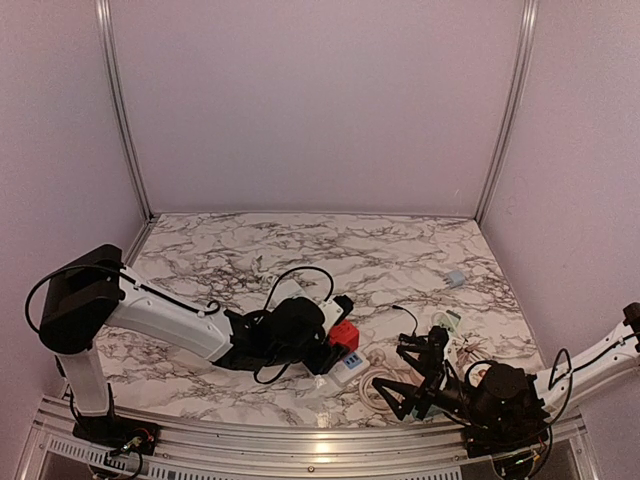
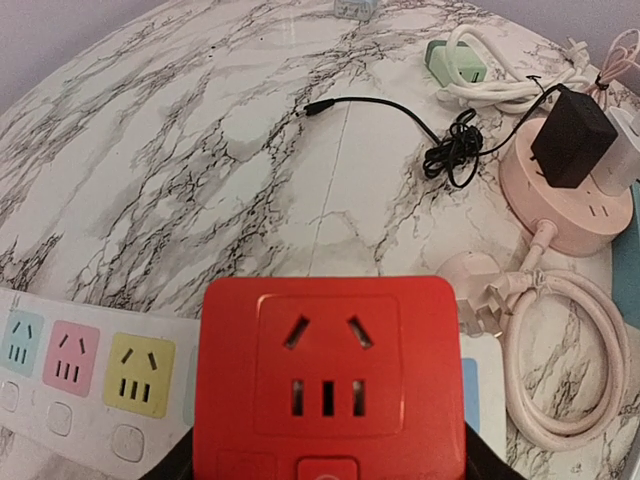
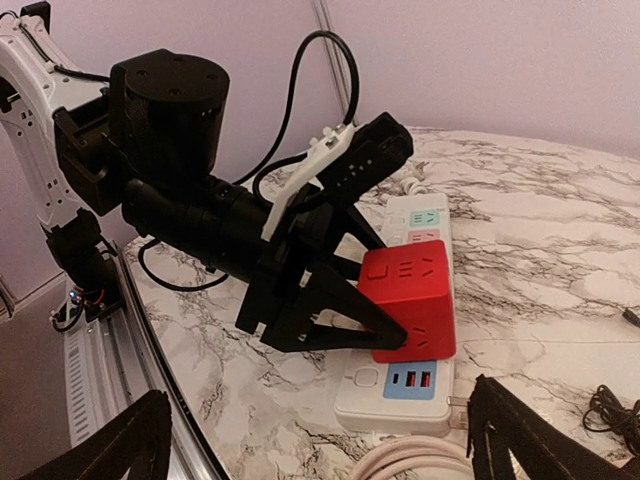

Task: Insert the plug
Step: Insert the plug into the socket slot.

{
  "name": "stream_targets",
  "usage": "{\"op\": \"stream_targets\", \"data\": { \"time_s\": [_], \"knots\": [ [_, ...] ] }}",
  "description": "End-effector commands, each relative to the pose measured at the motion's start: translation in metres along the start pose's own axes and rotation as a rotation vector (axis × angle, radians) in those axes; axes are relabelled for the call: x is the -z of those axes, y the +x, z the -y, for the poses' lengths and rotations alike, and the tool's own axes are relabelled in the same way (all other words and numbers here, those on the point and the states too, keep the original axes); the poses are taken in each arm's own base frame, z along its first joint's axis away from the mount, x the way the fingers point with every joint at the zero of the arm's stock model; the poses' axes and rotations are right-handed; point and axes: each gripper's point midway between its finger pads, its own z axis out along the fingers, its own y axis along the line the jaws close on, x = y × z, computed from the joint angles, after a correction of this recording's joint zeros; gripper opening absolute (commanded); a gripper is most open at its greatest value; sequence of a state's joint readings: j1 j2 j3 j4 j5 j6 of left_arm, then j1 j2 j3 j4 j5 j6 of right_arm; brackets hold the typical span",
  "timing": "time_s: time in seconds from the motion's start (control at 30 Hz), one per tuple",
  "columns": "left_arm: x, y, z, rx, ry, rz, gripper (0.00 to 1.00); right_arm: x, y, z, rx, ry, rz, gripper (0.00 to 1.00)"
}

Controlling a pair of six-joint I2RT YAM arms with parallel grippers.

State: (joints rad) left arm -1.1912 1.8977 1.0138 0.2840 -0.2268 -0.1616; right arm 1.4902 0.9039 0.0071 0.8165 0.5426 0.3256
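A red cube plug (image 1: 344, 334) with sockets on its faces is gripped by my left gripper (image 1: 336, 346), which is shut on its sides. In the right wrist view the red cube (image 3: 415, 295) rests on the white power strip (image 3: 392, 390), just behind its blue USB panel; whether its pins are fully in is hidden. In the left wrist view the cube (image 2: 330, 370) fills the lower middle, over the strip's coloured sockets (image 2: 80, 365). My right gripper (image 1: 405, 375) is open and empty to the right of the strip, its fingers (image 3: 525, 440) framing the right wrist view.
A pink round socket hub (image 2: 575, 215) carrying a black adapter (image 2: 572, 148) stands to the right, with a coiled pink cable (image 2: 570, 350) beside it. A thin black cable (image 2: 440, 140), a green adapter (image 2: 452, 62) and a white cord lie farther out. Metal rail (image 1: 300, 450) at the near edge.
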Motion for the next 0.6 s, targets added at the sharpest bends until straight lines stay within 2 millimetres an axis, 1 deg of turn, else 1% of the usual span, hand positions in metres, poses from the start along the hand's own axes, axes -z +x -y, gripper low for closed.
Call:
{"op": "stream_targets", "data": {
  "time_s": [0.0,0.07,0.13,0.23,0.3,0.4,0.5,0.57],
  "knots": [
    [0.010,0.171,-0.020,-0.099,-0.014,-0.536,0.00,0.005,0.006,0.005,-0.003,0.003,-0.001,0.97],
    [0.008,0.169,-0.011,-0.052,0.061,-0.491,0.00,0.005,0.006,0.006,-0.005,0.004,0.001,0.97],
    [0.006,0.173,-0.008,-0.008,0.117,-0.477,0.00,0.005,0.006,0.005,-0.007,-0.002,0.001,0.97],
    [0.000,0.186,-0.015,-0.004,0.101,-0.530,0.00,0.006,0.007,0.005,-0.009,0.000,-0.001,0.97],
    [-0.004,0.192,-0.010,-0.010,0.124,-0.567,0.00,0.006,0.007,0.005,-0.009,0.001,-0.001,0.97],
    [-0.005,0.204,-0.010,-0.014,0.126,-0.628,0.00,0.006,0.007,0.006,-0.005,0.006,0.000,0.97],
    [-0.004,0.204,-0.008,-0.003,0.129,-0.637,0.00,0.005,0.008,0.007,-0.001,0.010,-0.002,0.97],
    [-0.003,0.201,-0.006,0.003,0.139,-0.631,0.00,0.003,0.009,0.006,0.004,0.011,-0.007,0.97]
  ]
}}
